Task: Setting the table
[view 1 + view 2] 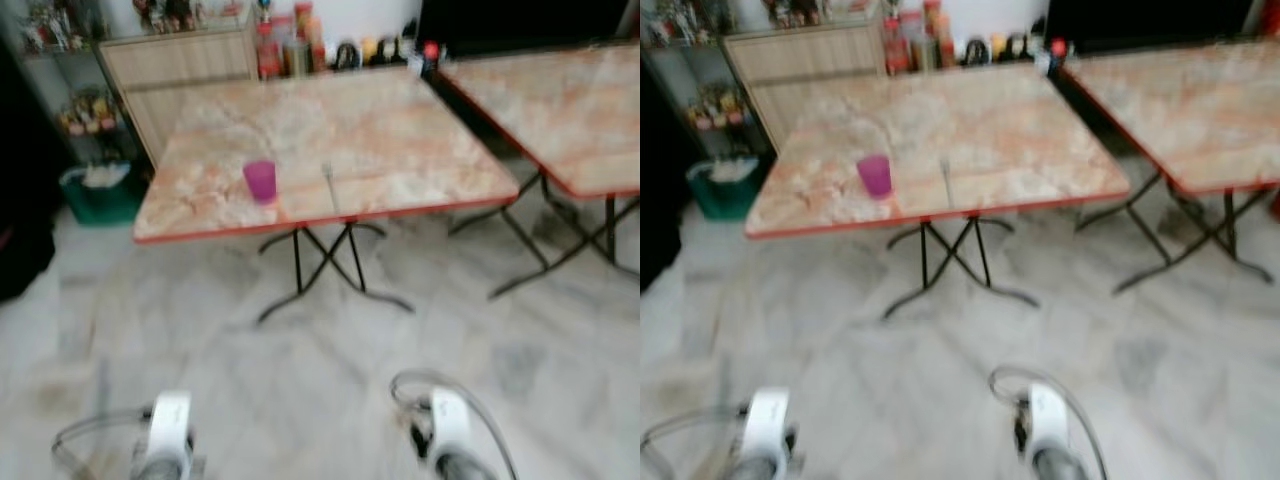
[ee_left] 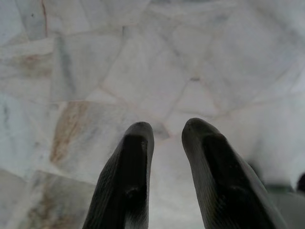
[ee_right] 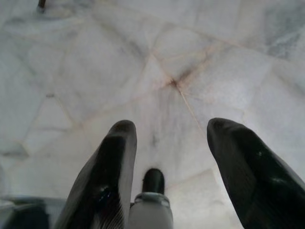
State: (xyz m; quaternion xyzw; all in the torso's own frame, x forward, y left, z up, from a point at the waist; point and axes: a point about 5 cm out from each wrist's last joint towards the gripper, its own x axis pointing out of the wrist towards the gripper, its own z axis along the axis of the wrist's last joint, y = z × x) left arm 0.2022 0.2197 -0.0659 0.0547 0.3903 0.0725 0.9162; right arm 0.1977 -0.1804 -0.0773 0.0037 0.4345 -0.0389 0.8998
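A folding table with a marbled pink top and red edge stands ahead of me. A purple cup stands upright near its front edge. A fork lies a little to the cup's right. Both silver arms hang low over the floor, well short of the table: the left wrist and the right wrist. My left gripper points at the marble floor with a narrow gap between its fingers and nothing in it. My right gripper also faces the floor, fingers wide apart and empty.
A second, similar table stands to the right. Behind are a wooden cabinet, bottles and jars on a ledge, and a green bin at the left. White marble floor lies between me and the tables.
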